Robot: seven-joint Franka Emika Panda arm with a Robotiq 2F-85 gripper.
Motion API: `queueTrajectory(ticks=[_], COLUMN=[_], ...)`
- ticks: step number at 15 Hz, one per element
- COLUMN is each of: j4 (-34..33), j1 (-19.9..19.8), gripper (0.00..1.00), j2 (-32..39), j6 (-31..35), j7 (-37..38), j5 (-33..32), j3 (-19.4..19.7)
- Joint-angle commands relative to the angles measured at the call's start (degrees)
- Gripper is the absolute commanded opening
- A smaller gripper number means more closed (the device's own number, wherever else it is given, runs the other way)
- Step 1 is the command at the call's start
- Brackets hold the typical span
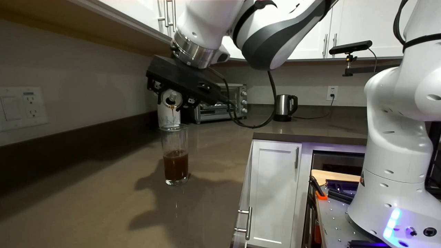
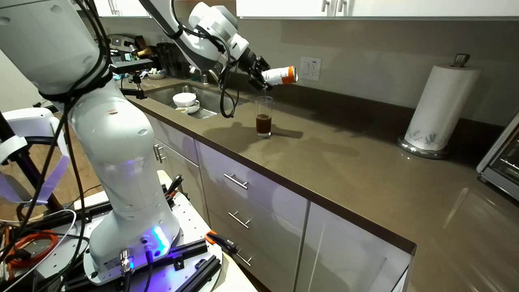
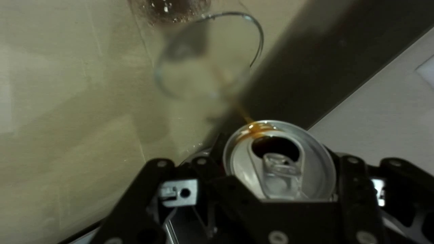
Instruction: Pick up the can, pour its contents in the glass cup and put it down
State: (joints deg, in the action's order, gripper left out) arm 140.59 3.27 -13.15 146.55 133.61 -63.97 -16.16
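Observation:
The can (image 1: 173,97) is held nearly level above the counter, its silver top tipped slightly down. Its white side with an orange-red end band shows in an exterior view (image 2: 280,76). My gripper (image 2: 260,76) is shut around the can; the fingers flank it in the wrist view (image 3: 278,152). A thin brown stream runs from the can's opening (image 3: 276,147) toward the glass cup (image 3: 173,9). The glass cup stands upright on the counter below the can in both exterior views (image 1: 176,162) (image 2: 264,121), about half full of brown liquid with some foam.
A paper-towel roll (image 2: 442,107) stands along the counter by the wall, behind the glass in an exterior view (image 1: 165,115). A toaster oven (image 1: 220,110) and a kettle (image 1: 284,107) stand farther off. A sink (image 2: 160,96) with white bowls (image 2: 185,99) lies beyond the arm.

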Motion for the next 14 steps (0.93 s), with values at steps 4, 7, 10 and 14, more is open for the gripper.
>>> queueTrajectory(ticks=[4, 7, 10, 14], j4=[1.5, 1.6, 1.7, 1.9], j1=[-0.3, -0.1, 1.7, 2.5], gripper=[0.28, 0.28, 0.28, 0.28], j2=[-2.1, -2.0, -1.8, -1.7], j6=[-0.4, -0.4, -0.8, -0.2], j7=[3.1, 2.6, 1.9, 0.1], j5=[-2.3, -1.3, -0.5, 2.3], j3=[-0.6, -0.4, 1.4, 2.9])
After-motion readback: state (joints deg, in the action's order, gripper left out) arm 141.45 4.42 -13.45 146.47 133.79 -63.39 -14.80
